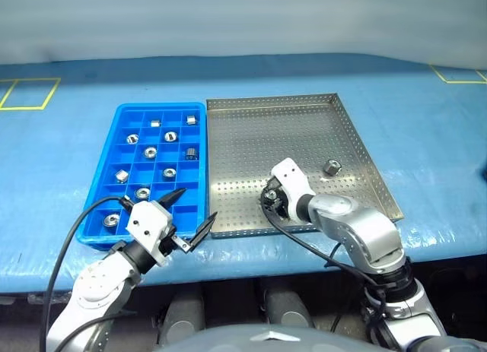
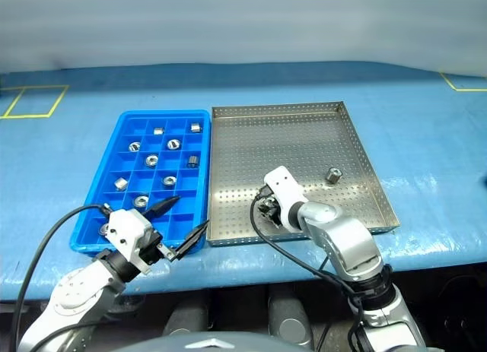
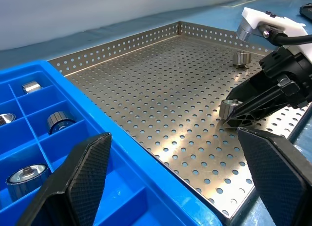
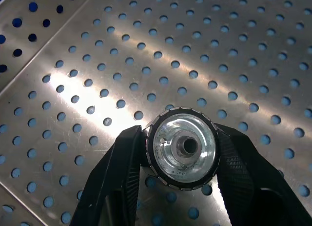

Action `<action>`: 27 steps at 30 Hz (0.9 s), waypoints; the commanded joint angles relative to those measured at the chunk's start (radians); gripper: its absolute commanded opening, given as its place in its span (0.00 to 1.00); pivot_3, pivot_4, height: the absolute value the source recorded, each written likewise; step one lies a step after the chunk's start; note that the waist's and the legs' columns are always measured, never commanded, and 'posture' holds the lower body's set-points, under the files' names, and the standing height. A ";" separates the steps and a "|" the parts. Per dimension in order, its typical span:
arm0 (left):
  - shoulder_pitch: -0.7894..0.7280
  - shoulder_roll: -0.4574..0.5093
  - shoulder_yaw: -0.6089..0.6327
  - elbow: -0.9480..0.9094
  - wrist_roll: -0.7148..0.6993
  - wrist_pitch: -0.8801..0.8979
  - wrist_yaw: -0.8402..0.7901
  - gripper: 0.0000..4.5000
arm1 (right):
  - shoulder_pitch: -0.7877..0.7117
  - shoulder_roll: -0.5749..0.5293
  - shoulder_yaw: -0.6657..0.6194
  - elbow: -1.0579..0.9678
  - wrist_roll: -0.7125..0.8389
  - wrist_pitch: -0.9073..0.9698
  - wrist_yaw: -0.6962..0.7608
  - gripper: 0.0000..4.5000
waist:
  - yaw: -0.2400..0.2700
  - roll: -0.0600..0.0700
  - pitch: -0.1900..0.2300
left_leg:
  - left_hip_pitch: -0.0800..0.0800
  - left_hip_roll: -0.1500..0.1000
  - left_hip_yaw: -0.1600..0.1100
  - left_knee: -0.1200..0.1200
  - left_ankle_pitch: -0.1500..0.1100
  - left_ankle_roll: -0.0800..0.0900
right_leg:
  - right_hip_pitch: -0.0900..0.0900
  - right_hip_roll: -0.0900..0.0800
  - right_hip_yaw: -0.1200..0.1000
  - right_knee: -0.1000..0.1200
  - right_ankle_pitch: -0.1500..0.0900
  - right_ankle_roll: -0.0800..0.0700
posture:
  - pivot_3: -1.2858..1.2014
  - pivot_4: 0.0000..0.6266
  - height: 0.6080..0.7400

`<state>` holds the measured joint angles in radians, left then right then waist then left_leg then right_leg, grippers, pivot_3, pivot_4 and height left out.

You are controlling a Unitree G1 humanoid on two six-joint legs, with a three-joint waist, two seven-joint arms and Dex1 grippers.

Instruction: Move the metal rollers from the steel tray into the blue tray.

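Note:
My right gripper (image 4: pixel 180 153) is shut on a metal roller (image 4: pixel 183 147), a shiny ring with a dark centre hole, just above the perforated floor of the steel tray (image 1: pixel 251 131) near its front edge. From the left wrist view the same roller (image 3: pixel 228 109) sits between the black fingers (image 3: pixel 253 109). A second roller (image 1: pixel 332 167) lies loose at the tray's right side. The blue tray (image 1: pixel 125 112) on the left holds several rollers in its compartments, such as one roller (image 1: pixel 151 152). My left gripper (image 1: pixel 190 215) hovers open over the blue tray's front right corner, holding nothing.
Both trays sit side by side on a blue table cover (image 1: pixel 426 139) with yellow tape squares (image 1: pixel 30 93) at the far corners. A black cable (image 1: pixel 76 230) loops off my left wrist.

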<state>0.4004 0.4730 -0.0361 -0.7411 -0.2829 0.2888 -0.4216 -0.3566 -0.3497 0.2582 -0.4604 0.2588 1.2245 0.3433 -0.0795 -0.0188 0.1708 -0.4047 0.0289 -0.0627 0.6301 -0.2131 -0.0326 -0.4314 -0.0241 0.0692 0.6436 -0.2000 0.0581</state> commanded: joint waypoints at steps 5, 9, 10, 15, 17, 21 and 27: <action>0.023 -0.039 0.066 -0.042 0.031 -0.067 0.041 1.00 | -0.179 0.073 0.047 0.050 -0.016 -0.139 0.013 0.41 | 0.005 0.000 0.000 | 0.000 0.000 0.000 0.000 0.000 0.000 | 0.000 0.000 0.000 0.000 0.000 0.000 | 0.53 0.24 1.00; 0.079 -0.068 0.096 -0.077 0.058 -0.091 0.071 1.00 | -0.253 0.128 0.083 0.107 -0.018 -0.207 0.038 0.41 | 0.017 0.000 0.000 | 0.000 0.000 0.000 -0.002 0.000 0.000 | 0.000 0.000 0.000 0.000 0.000 0.000 | 0.56 0.24 1.00; 0.096 -0.075 0.102 -0.084 0.071 -0.097 0.081 1.00 | -0.266 0.141 0.092 0.123 -0.019 -0.224 0.045 0.41 | 0.021 0.000 0.000 | 0.000 0.000 0.000 -0.002 0.000 0.000 | 0.000 0.000 0.000 -0.001 0.000 0.000 | 0.57 0.24 1.00; 0.207 -0.131 0.130 -0.130 0.107 -0.140 0.125 1.00 | -0.300 0.212 0.166 0.196 -0.031 -0.307 0.078 0.41 | 0.049 0.000 0.000 | 0.000 0.000 -0.001 -0.003 0.000 0.000 | 0.000 0.000 -0.001 -0.001 0.000 0.000 | 0.60 0.24 1.00; 0.255 -0.151 0.135 -0.150 0.114 -0.152 0.133 1.00 | -0.305 0.230 0.200 0.220 -0.038 -0.337 0.099 0.41 | 0.061 0.000 0.000 | 0.000 0.000 -0.001 -0.003 0.000 0.000 | 0.000 0.000 -0.001 -0.001 0.000 0.000 | 0.62 0.24 1.00; 0.323 -0.183 0.137 -0.179 0.124 -0.170 0.144 1.00 | -0.312 0.258 0.240 0.285 -0.057 -0.400 0.131 0.41 | 0.092 0.000 0.001 | 0.000 0.000 -0.001 -0.003 0.000 0.000 | 0.000 0.000 -0.002 -0.001 -0.001 -0.001 | 0.64 0.24 1.00; 0.394 -0.217 0.120 -0.203 0.146 -0.194 0.154 1.00 | -0.314 0.268 0.262 0.379 -0.085 -0.459 0.174 0.41 | 0.126 0.000 0.001 | -0.002 0.000 -0.001 -0.002 0.000 0.000 | -0.002 -0.001 -0.002 -0.002 -0.001 -0.001 | 0.66 0.24 1.00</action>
<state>0.7836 0.2638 0.0891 -0.8953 -0.1534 0.1234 -0.2769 -0.6519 -0.0861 0.5237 -0.0798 0.1850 0.8031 0.5028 0.0468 -0.0186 0.1718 -0.4080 0.0292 -0.0636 0.6278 -0.2135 -0.0330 -0.4347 -0.0253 0.0669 0.6414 -0.2009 0.0570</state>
